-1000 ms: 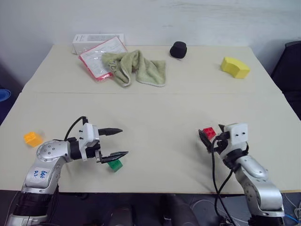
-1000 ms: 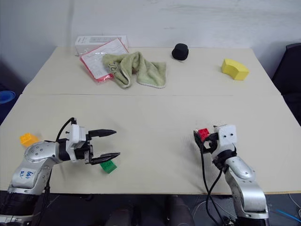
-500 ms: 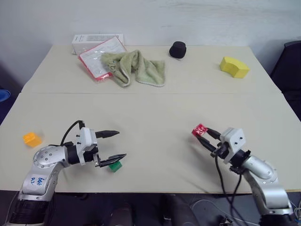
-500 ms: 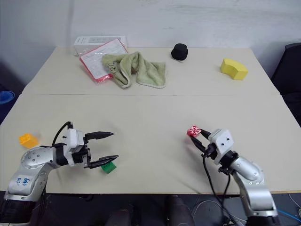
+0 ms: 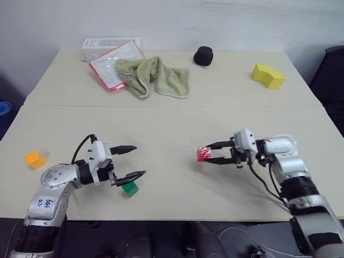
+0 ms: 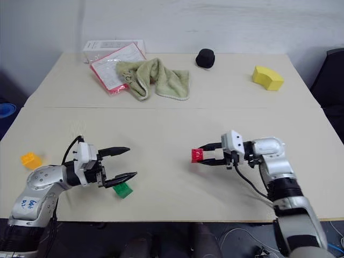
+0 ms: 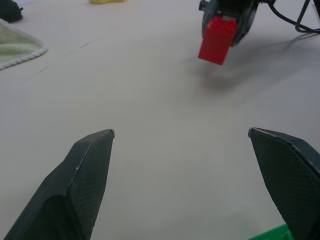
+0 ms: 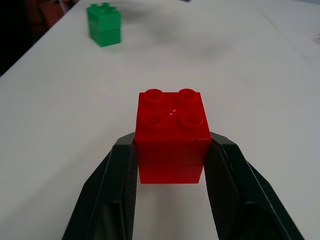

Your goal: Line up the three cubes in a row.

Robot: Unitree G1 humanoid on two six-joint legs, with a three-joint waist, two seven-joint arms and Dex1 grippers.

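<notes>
The red cube [image 8: 172,135] is sitting clamped between the two black fingers [image 8: 115,190] of the right gripper [image 5: 209,153], studs up, held just above the table [image 5: 172,123] near the middle of its front half; the gripper is pointing toward the robot's left, so the cube is facing the other arm across bare tabletop. The green cube [image 5: 129,188] is lying on the table near the front edge, on the robot's left, just beside and partly under the lower finger of the left gripper [image 5: 135,161], but nothing is gripping it. That left gripper is standing wide open with its fingers [image 7: 85,175] spread apart and empty, hanging low over the table and aiming across toward the red cube. The orange-yellow cube [image 5: 34,159] is resting alone far out on the left side of the table, well apart from the other two and from both grippers. Farther back, a green towel [image 5: 156,75] is lying crumpled, overlapping a red-edged sheet of paper [image 5: 110,62], with a white box [image 5: 110,44] behind it at the table's far edge. A small black object [image 5: 203,56] is sitting near the back centre, and a larger yellow wedge block [image 5: 268,76] is lying toward the back right.
</notes>
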